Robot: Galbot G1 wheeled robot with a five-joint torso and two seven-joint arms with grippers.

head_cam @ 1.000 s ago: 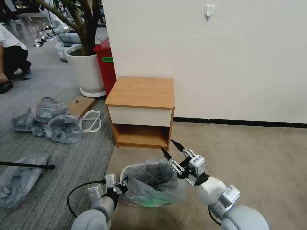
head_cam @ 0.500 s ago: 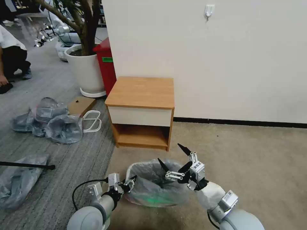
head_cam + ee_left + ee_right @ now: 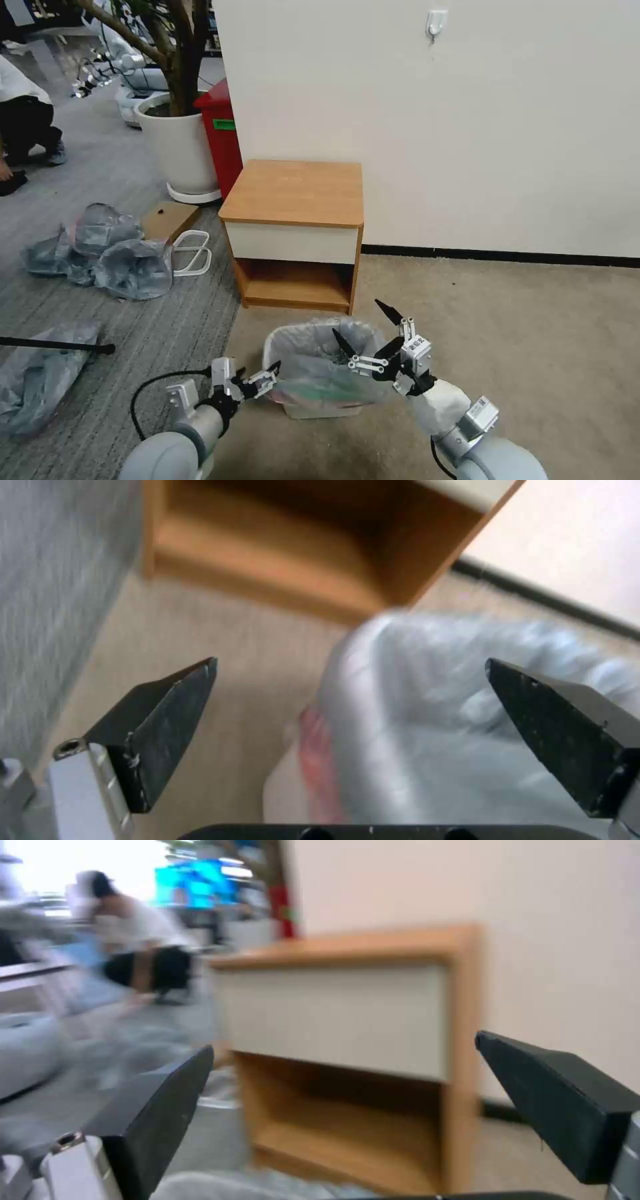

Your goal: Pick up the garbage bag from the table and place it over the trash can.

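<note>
Left gripper (image 3: 267,379) withdrawn from garbage bag (image 3: 320,373); both grippers' fingers spread, empty; right gripper (image 3: 365,328) over trash can (image 3: 313,408).

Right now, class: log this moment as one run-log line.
garbage bag: draped over trash can | left gripper: open, beside bin | right gripper: open, above bin

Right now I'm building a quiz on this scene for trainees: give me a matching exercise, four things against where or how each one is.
Things:
1. garbage bag
2. table
3. left gripper
4. right gripper

Places or states:
A. open, above the right side of the trash can
B. against the wall, top bare
C. lining the bin, draped over its rim
D. open, beside the bin's left edge

Pairs: 1-C, 2-B, 3-D, 4-A
</note>
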